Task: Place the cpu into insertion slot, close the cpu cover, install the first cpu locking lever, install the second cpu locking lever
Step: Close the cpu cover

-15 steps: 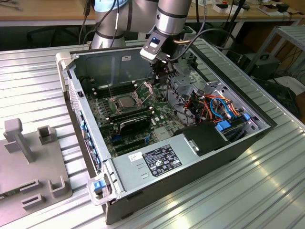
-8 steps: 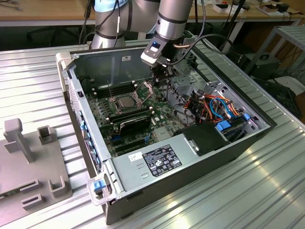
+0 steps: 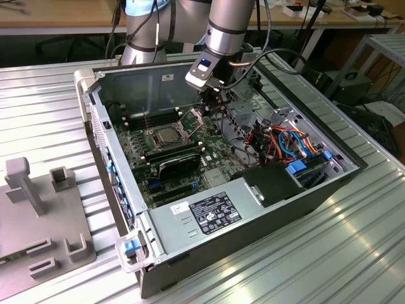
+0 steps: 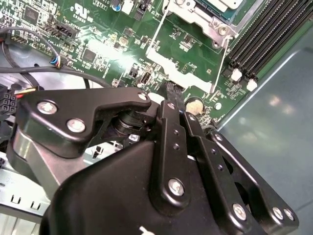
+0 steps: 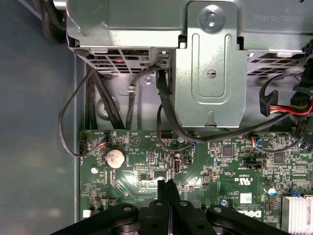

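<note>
Our gripper (image 5: 168, 184) hovers over the green board, fingers pressed together and empty, near the cpu cover (image 3: 188, 123), which stands open; the cpu (image 3: 166, 134) sits in the insertion slot (image 3: 154, 132). We'd nudge that cover's raised edge down gently, squarely

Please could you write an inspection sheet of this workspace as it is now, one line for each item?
Surface: ribbed metal table with an open computer case on it.
Job's things: chip lies in the socket; cover stands open.
Clutter: grey holder block at the exterior view's left.
Grippers: tool shut, holding nothing, low over the green board, near a coin battery.
Cables: black cables beside a metal bracket; orange and blue wires inside the case.
Surroundings: wooden benches behind the table.
</note>
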